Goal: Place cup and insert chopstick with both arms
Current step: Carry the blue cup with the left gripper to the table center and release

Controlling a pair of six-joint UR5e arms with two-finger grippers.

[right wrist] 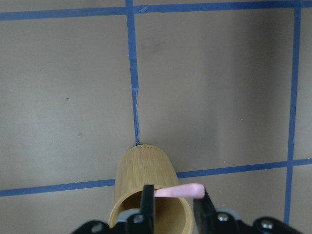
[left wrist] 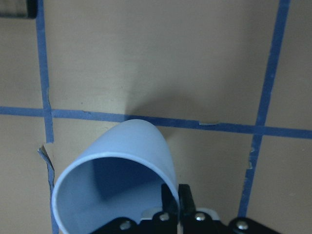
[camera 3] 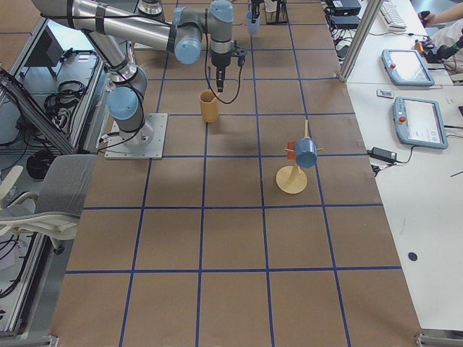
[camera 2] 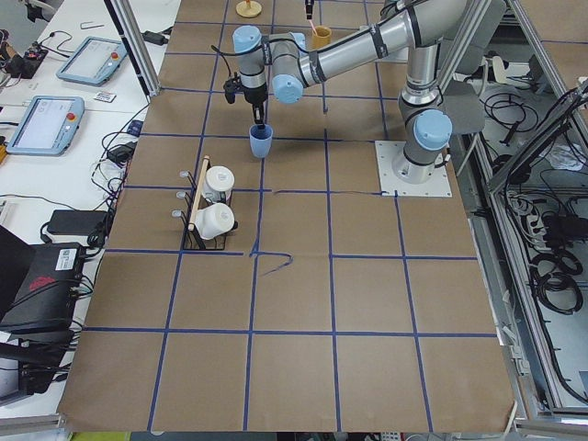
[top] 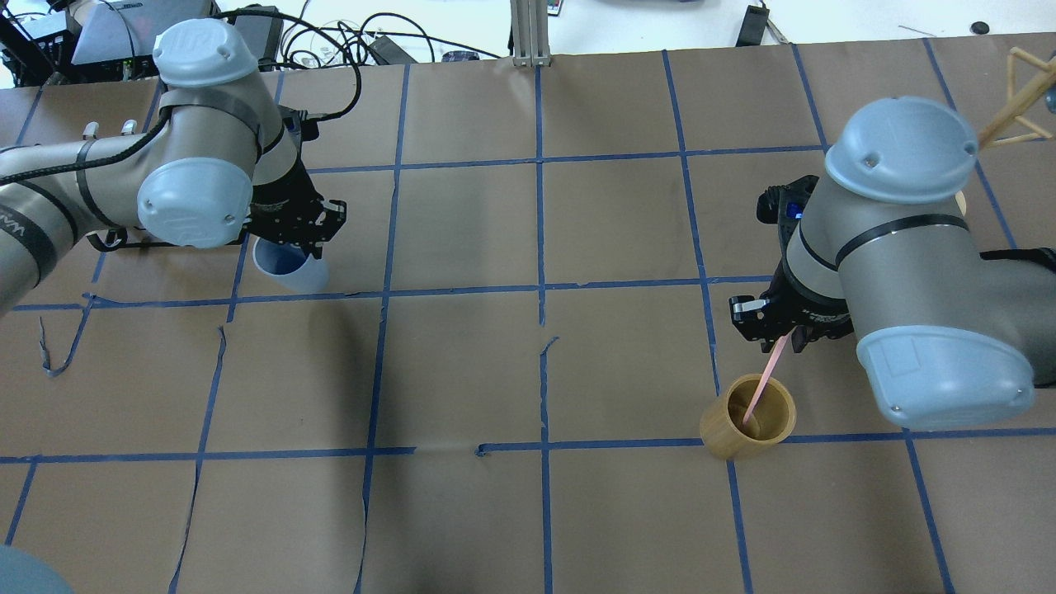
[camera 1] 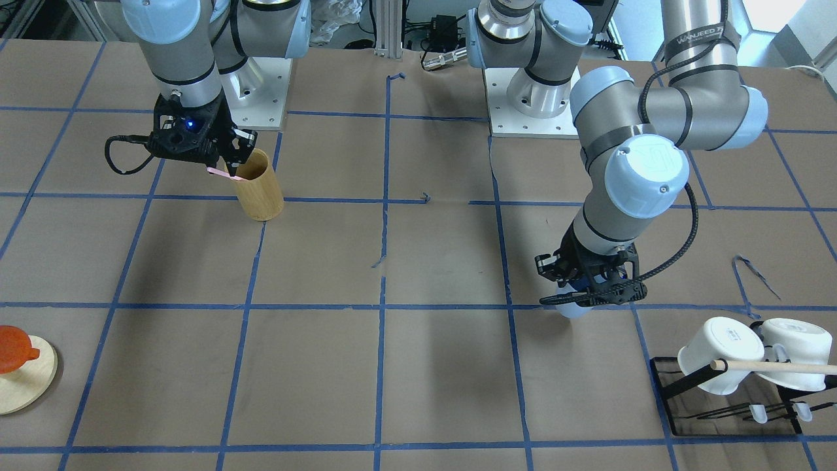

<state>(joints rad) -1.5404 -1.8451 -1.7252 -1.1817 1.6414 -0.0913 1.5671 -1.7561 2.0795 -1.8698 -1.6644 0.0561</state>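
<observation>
At bamboo cylinder (top: 724, 436) rim, chopstick (top: 767, 375) (between right hand's open fingers)

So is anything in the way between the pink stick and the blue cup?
Nothing visible: only bare table between them. The right claw is open around the chopstick, tip at the bamboo cylinder's mouth; the left claw holds the cup.

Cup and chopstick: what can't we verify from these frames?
- Cup base: contact with the table is unclear. The left wrist view hides it behind the cup's own wall, and the left side view is too small.
- Chopstick lower tip: hidden front-on by the bamboo cylinder wall, and in shadow overhead.
- Finger position: the right gripper is cut off by the right wrist view's bottom edge.
</observation>
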